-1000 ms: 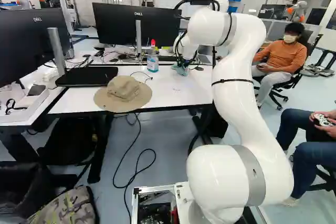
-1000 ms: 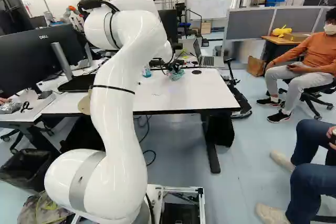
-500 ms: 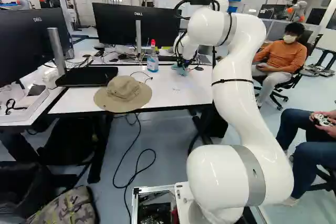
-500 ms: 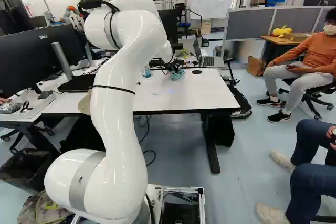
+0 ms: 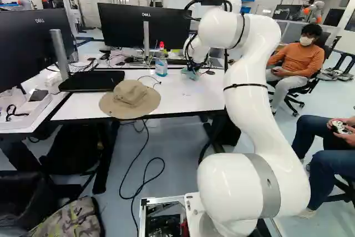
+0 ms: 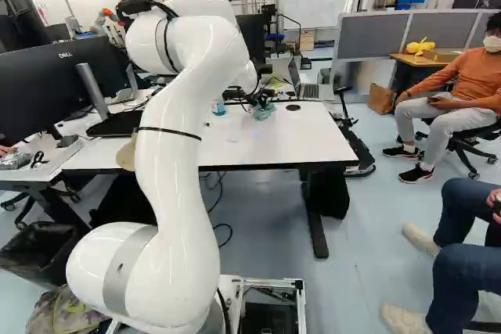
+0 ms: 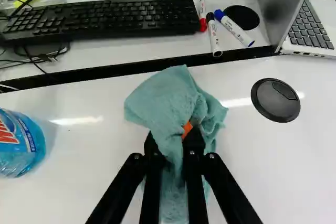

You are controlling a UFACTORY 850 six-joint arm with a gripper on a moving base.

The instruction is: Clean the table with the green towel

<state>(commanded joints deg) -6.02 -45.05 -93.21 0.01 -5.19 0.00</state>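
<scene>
Wrist view — green towel [image 7: 164, 95] (bunched) between the fingers [image 7: 152, 184] of the tool [image 5: 193, 66].

Lost the fingertips of the black two-fingered gripper [image 5: 194, 66] in the folds of the soft teal cloth towel [image 7: 168, 98]; saw only a sliver of the round tan fabric hat [image 5: 131, 94] behind the smooth white arm [image 6: 176, 138] in the right base view; found the clear plastic bottle of blue liquid [image 7: 21, 145] and the grey metal laptop [image 7: 281, 6] cut off by the wrist view's edges; could not identify the small, faint marks [image 5: 186, 94] on the flat white tabletop [image 5: 176, 105]
</scene>
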